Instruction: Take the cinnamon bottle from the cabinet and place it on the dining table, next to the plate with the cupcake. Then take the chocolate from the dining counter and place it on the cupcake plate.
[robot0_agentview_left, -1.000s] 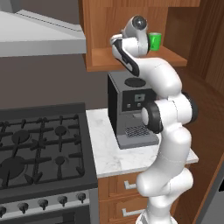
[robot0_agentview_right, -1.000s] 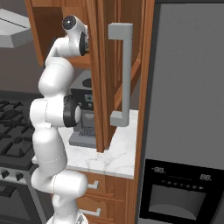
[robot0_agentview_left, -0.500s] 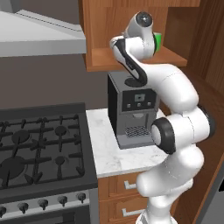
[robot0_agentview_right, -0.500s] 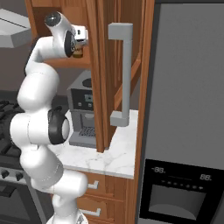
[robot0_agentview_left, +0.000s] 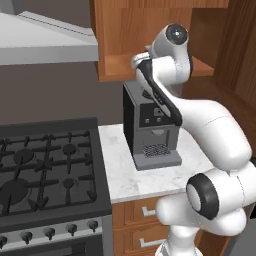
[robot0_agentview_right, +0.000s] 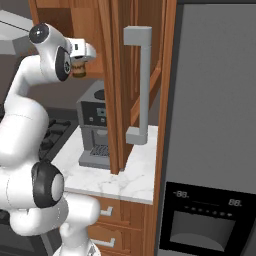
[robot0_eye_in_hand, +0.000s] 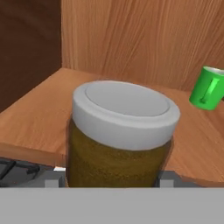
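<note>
Task status: early in the first stage. The cinnamon bottle (robot0_eye_in_hand: 120, 135) is held in the air just in front of the cabinet (robot0_eye_in_hand: 144, 39) shelf, not yet carried to the dining table; the chocolate step is untouched. The gripper (robot0_agentview_right: 80, 59) is part-way open with a finger tip (robot0_eye_in_hand: 168, 178) on either side of the bottle's body, apparently clamped on it. A green mug (robot0_eye_in_hand: 209, 87) stands farther back on the shelf.

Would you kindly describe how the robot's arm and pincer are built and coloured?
The arm is glossy white, made of rounded, bulbous segments with dark grey disc-shaped joint caps and a black strip along one link. The pincer ends in two small dark grey finger tips.
</note>
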